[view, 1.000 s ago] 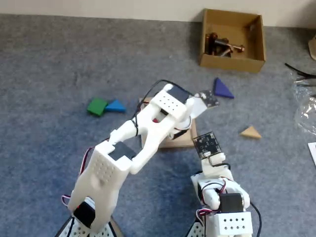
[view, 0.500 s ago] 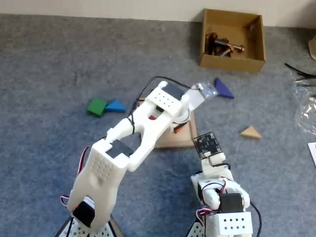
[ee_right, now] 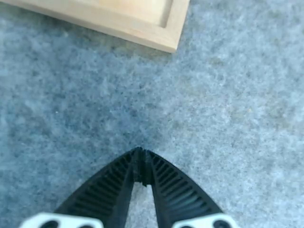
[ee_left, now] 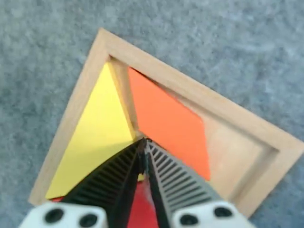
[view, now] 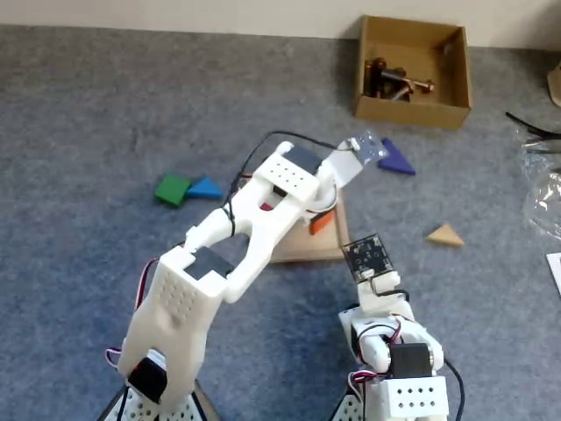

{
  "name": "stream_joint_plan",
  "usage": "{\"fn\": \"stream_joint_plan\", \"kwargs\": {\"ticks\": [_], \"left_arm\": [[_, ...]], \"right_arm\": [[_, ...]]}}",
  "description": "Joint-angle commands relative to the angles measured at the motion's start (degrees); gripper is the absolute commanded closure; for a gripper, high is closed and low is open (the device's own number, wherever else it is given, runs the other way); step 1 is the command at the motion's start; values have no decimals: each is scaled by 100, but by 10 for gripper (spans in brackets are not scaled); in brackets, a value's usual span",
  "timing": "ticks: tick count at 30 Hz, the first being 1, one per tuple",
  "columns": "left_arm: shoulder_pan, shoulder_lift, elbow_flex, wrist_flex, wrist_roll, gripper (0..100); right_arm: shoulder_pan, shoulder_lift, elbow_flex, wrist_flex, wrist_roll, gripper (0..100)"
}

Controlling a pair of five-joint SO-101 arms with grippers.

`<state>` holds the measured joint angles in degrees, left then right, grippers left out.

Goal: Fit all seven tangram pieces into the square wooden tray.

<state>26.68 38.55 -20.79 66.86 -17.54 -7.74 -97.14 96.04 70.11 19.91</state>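
Observation:
The square wooden tray (ee_left: 266, 137) holds a yellow triangle (ee_left: 95, 142), an orange parallelogram (ee_left: 166, 123) and a red piece (ee_left: 142, 211). My left gripper (ee_left: 143, 142) hovers shut over the spot where these three meet, with nothing between its fingers. In the high view the left arm (view: 263, 219) covers most of the tray (view: 307, 247); the orange parallelogram (view: 321, 222) peeks out. My right gripper (ee_right: 141, 154) is shut over bare carpet, near a corner of the tray (ee_right: 142, 26). Loose on the carpet lie a purple triangle (view: 396, 159), a tan triangle (view: 445, 235), a green square (view: 172, 189) and a blue triangle (view: 208, 187).
A cardboard box (view: 412, 96) with small metal parts stands at the back right. Clear plastic wrap (view: 543, 193) and cables lie at the right edge. The right arm's base (view: 399, 386) sits at the front, close to the tray.
The left arm has swung a little toward the far side, and the orange parallelogram now shows beside it in the tray. The right arm has not moved.

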Motion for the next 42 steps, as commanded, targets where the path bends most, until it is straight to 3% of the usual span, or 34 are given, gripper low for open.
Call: {"fn": "stream_joint_plan", "kwargs": {"ticks": [1,22,33,42], "left_arm": [[-224,-119,-295,-264,0,995],[-233,-374,-259,-598,9,995],[-48,-1341,-224,668,9,995],[848,-743,-259,712,18,995]], "right_arm": [[-66,-84,681,-171,-18,993],[-66,-84,681,-171,-18,993],[-66,-84,681,-171,-18,993],[-66,-84,681,-171,-18,993]]}}
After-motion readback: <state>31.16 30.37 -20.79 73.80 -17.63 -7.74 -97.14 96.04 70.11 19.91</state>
